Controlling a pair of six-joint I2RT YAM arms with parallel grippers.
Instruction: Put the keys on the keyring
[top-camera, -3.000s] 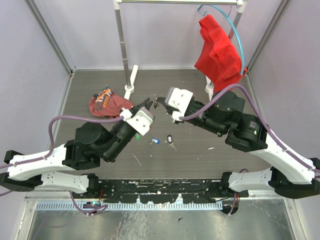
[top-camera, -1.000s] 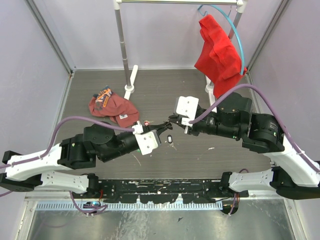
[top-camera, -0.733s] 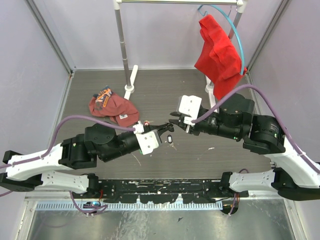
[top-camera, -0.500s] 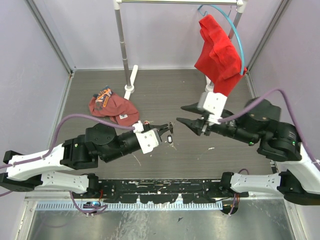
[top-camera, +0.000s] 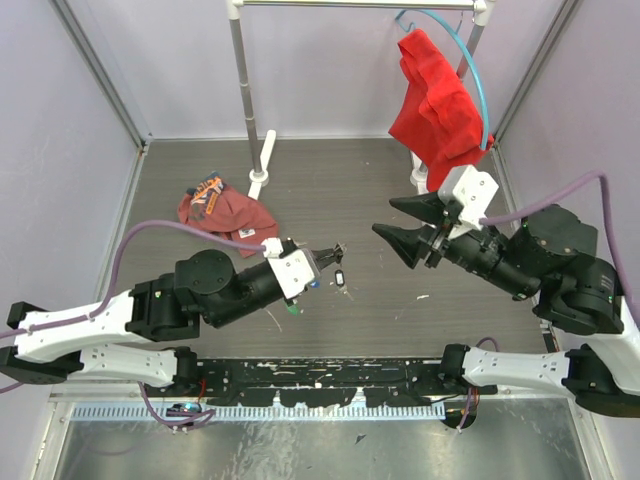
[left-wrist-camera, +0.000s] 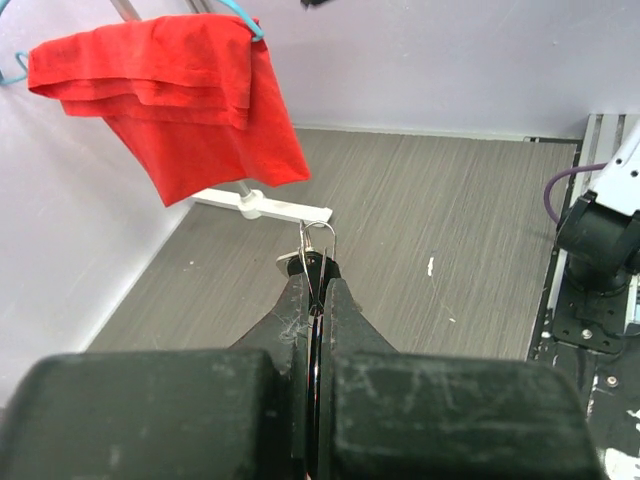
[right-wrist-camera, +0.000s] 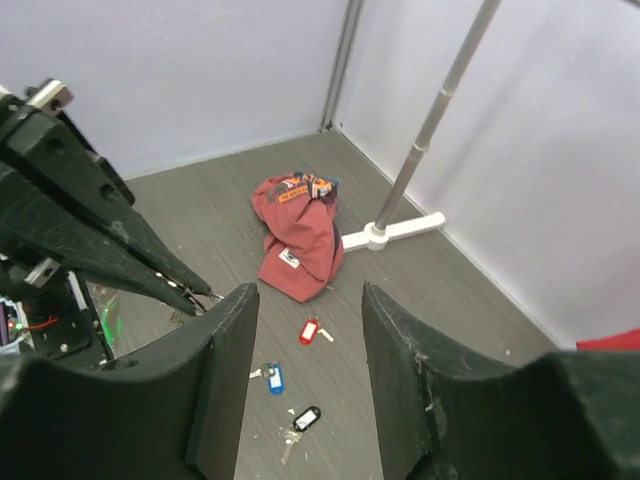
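R gripper (top-camera: 384, 217) has backed off to the right w/ jaws spread & empty, L gripper (left-wrist-camera: 318, 272) is pinching the keyring (left-wrist-camera: 317, 240) aloft, so imo next step = R fetches one of the keys (right-wrist-camera: 273, 378) lying loose below.

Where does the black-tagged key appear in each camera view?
Top external: the black-tagged key lies at centre, just below the left end effector.
Left wrist: not in it.
Right wrist: near the bottom edge, left of middle.
Shared landmark: the left end effector, seen in all three.
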